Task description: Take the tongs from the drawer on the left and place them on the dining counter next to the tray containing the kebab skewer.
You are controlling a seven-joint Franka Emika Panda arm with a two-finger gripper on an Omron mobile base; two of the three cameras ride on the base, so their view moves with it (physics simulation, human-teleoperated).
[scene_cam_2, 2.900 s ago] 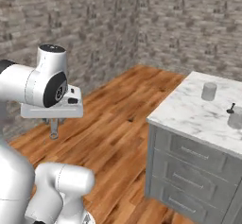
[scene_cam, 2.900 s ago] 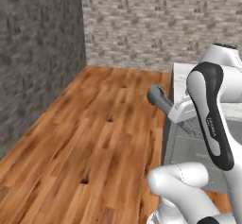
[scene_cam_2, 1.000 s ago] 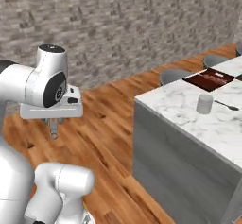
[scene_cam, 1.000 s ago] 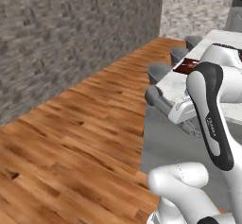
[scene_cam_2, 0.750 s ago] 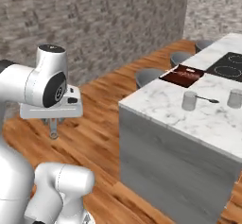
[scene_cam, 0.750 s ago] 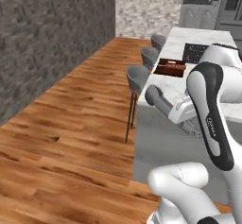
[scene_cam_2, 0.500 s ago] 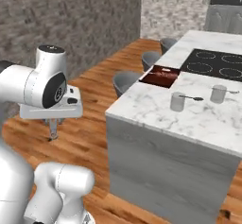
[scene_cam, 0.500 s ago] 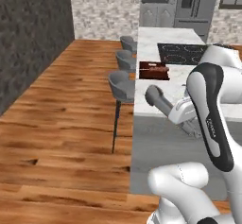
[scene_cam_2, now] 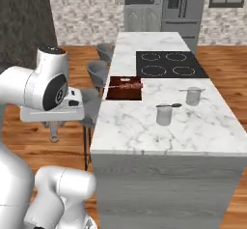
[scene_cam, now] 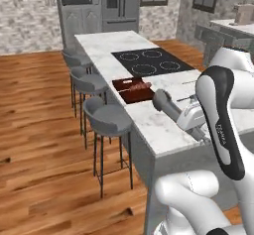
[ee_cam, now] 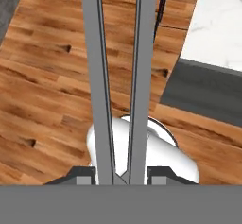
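One tongs between two fingers; one tray, three stools.

My base has driven and turned, so the whole view has swung. The dark brick walls and bare floor ahead have given way to the long white marble island table, now seen lengthwise, with its dark reddish-brown tray closer and the grey bar stools alongside.
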